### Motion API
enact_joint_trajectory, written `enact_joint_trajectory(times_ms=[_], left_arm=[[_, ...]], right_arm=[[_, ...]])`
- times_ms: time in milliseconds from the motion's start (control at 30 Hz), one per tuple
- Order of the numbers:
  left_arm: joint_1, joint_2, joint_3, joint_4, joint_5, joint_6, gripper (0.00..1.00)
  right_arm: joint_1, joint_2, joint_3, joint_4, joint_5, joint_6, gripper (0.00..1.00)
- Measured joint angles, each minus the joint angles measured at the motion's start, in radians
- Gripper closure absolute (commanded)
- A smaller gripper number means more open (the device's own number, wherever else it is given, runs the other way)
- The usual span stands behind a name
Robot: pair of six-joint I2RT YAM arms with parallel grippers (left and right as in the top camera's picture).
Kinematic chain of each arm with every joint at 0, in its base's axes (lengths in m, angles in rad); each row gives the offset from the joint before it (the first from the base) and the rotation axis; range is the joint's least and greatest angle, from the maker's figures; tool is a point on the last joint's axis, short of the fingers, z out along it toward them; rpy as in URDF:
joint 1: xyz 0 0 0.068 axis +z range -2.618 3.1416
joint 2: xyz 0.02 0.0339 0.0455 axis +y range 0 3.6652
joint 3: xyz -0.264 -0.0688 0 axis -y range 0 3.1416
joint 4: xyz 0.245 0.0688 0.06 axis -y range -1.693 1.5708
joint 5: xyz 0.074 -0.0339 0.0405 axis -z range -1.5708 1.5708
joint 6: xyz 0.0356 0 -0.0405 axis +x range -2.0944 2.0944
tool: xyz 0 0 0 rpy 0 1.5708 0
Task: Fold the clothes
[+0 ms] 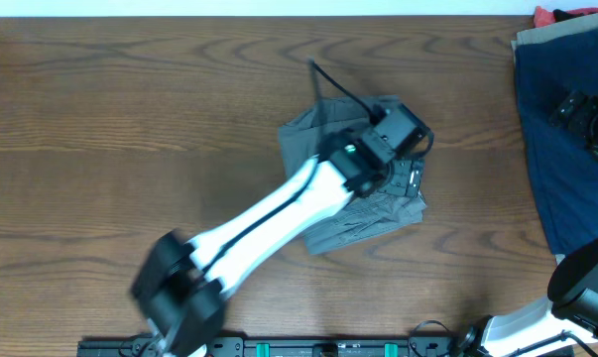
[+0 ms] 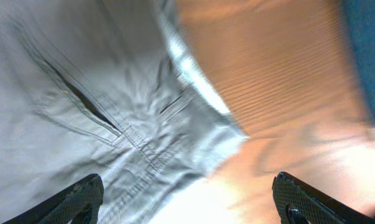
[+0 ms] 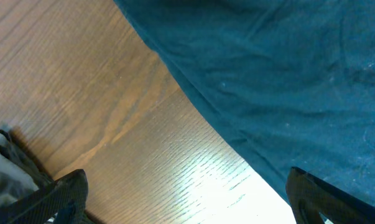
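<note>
The grey-olive shorts [image 1: 370, 214] lie in a folded bundle at the middle of the wooden table. My left gripper [image 1: 410, 127] hovers over their far right part. In the left wrist view the shorts [image 2: 81, 93] show a stitched pocket and seams, and the left gripper [image 2: 187, 208] is open and empty above their edge where cloth meets table. My right gripper [image 1: 576, 111] is over the navy blue shorts [image 1: 566, 169] at the right. In the right wrist view it [image 3: 187, 202] is open and empty above bare wood beside the navy cloth [image 3: 287, 74].
A red garment [image 1: 551, 15] and a tan one [image 1: 541, 36] peek out at the back right corner under the navy shorts. A bit of grey cloth [image 3: 4, 171] shows at the lower left of the right wrist view.
</note>
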Motion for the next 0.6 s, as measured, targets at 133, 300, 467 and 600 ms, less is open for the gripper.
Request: enact_joint_trajectory(times_ms=[133,300,467,600], left_arm=[[0.0,-0.111,0.003,-0.042,-0.049,0.0,0.13],[0.002,-0.103,0.004,-0.07,-0.123,-0.001,0.58],[0.022,-0.014,0.004,-0.014,-0.155,0.0,0.94],[0.063,0.093,0.004,0.078,-0.168,0.0,0.94]], right_arm=[[0.0,0.0,0.0,0.0,0.0,0.0,0.01],[0.0,0.0,0.0,0.0,0.0,0.0,0.01],[0.0,0.0,0.0,0.0,0.0,0.0,0.01],[0.0,0.0,0.0,0.0,0.0,0.0,0.01]])
